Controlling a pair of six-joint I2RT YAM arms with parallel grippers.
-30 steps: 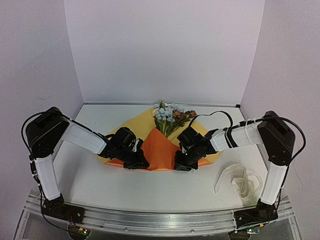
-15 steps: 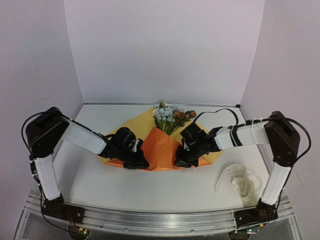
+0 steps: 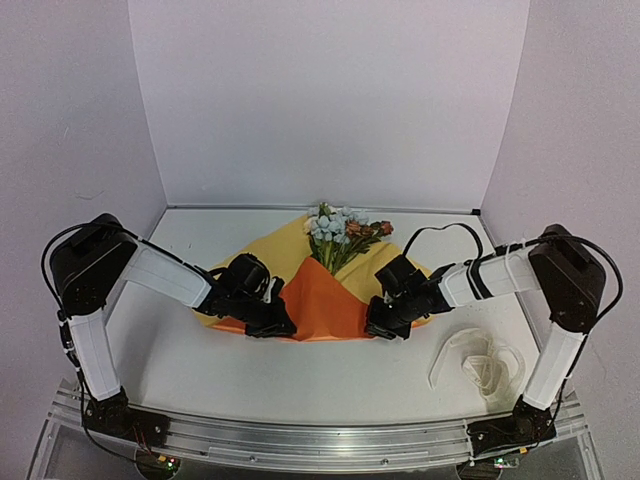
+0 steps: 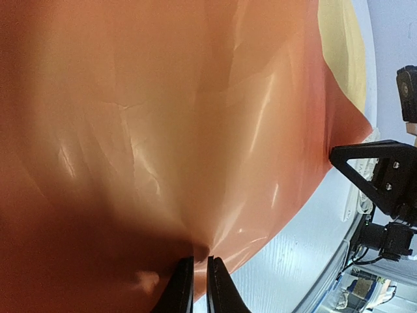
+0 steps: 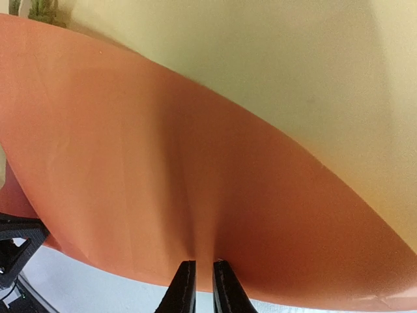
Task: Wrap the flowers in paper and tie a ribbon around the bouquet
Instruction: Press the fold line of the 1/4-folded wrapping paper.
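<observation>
Left gripper [image 4: 197, 266] and right gripper [image 5: 202, 268] each pressed down on the paper [image 3: 325, 298] edge; wrapping the flowers [image 3: 338, 233] would need even, gentle pulls.

Paper [image 3: 320, 300]: lies flat at mid-table [image 3: 200, 360], toward the far edge, pale yellow side up. Near part folded over, orange face showing as a broad triangle with its peak pointing at the far edge. Fold is smooth and glossy, slightly bowed.

Flowers [image 3: 338, 232]: lying on the paper. Blue, cream and orange-pink blooms at the paper's far tip. Green stems run under the orange fold.

Ribbon [image 3: 480, 365]: loose cream-white tangle near the table's near right corner, apart from the paper.
</observation>
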